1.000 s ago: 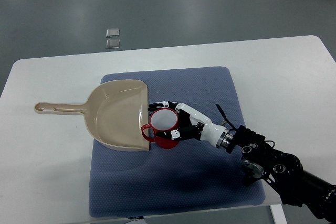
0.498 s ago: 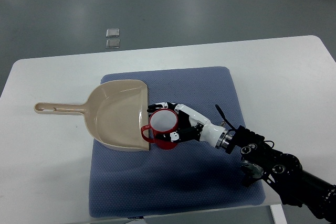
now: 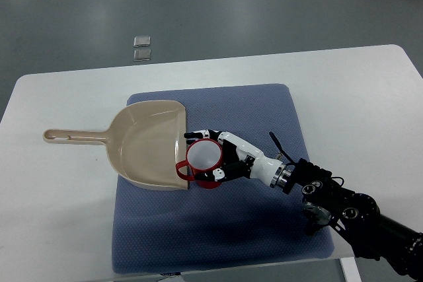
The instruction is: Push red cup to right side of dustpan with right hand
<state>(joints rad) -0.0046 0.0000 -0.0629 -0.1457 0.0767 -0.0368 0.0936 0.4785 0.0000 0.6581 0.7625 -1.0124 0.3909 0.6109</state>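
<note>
On a blue mat (image 3: 264,110) atop the white bench (image 3: 370,97), the right hand (image 3: 221,156) cups its fingers around the red cup (image 3: 203,162), which sits against the dustpan (image 3: 149,143) at its right edge; the push looks nearly finished.

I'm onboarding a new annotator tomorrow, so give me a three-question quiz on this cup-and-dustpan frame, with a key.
1. True or false: the red cup lies tipped on its side.
2. Which edge of the dustpan does the cup sit against? A) handle end B) open right edge C) far rim
3. Fill in: cup and dustpan both rest on a blue ____.

Key:
1. False; it stands upright, white inside showing, with the right hand curled around it.
2. B; its handle overlaps that edge.
3. mat
</note>
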